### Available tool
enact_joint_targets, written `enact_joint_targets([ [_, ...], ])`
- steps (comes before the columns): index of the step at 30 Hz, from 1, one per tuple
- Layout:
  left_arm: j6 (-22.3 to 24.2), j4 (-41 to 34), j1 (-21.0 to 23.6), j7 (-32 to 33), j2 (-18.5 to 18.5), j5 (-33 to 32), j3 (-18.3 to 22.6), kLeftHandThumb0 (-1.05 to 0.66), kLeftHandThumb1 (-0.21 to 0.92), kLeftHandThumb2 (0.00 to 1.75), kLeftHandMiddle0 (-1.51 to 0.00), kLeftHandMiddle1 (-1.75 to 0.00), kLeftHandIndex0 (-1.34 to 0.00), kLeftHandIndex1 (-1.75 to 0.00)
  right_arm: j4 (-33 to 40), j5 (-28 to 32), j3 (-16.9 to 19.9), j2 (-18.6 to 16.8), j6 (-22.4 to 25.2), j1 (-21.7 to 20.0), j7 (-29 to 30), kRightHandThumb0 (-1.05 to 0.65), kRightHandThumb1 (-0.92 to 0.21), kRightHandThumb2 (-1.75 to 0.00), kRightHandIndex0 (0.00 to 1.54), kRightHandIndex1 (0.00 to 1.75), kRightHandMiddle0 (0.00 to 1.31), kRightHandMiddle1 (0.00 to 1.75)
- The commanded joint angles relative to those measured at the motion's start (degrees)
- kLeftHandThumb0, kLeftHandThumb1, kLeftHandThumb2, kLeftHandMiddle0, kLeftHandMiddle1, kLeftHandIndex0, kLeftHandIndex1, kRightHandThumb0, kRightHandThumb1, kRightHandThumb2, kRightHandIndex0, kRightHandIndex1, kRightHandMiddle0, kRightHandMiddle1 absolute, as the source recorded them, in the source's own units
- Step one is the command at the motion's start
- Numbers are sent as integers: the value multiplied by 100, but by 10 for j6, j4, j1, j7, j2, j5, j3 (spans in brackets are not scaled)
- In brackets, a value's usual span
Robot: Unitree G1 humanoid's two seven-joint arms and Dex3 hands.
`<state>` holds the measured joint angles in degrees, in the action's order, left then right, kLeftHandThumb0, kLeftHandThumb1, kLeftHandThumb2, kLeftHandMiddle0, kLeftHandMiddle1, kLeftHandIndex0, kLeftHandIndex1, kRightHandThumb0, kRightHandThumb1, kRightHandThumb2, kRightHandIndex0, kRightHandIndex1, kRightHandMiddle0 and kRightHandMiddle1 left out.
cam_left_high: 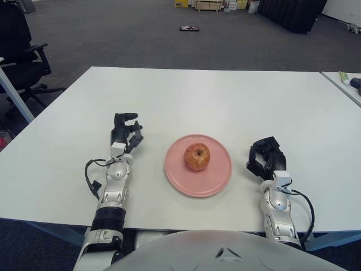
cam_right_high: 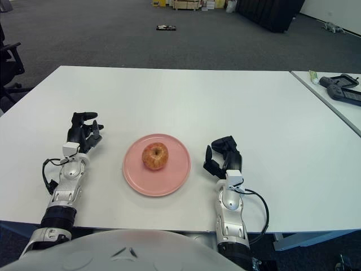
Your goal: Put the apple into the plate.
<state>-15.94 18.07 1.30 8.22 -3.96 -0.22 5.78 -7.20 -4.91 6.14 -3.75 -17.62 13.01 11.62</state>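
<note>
Left eye view shows the red-yellow round apple (cam_left_high: pixel 197 156) sitting in the middle of the flat pink round plate (cam_left_high: pixel 219 181). Both hands flank the plate with fingers curled, holding nothing: left hand (cam_left_high: pixel 124 132), right hand (cam_left_high: pixel 265 158).

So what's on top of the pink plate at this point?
The apple sits on the pink plate, near its centre, with bare rim all round. The plate area under the apple is hidden. Left hand and right hand flank the plate, neither touching it.
</note>
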Motion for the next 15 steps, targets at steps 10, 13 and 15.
enact_joint_targets([
  [10,-6,-11,-37,-38,9,-1,-16,-40,61,95,-60,-175,-39,-175,-5,10,1,0,-6,-7,-8,-41,-52,-106,61,135,45,175],
  [13,-7,-10,-41,-42,11,0,-19,-40,61,95,-58,-175,-39,-175,-7,10,1,-1,-6,-10,-7,-41,-53,-106,61,135,44,175],
  [15,-8,-9,-43,-46,12,-1,-20,-40,61,95,-58,-175,-39,-175,-9,10,1,0,-8,-12,-8,-41,-53,-105,60,135,44,175],
])
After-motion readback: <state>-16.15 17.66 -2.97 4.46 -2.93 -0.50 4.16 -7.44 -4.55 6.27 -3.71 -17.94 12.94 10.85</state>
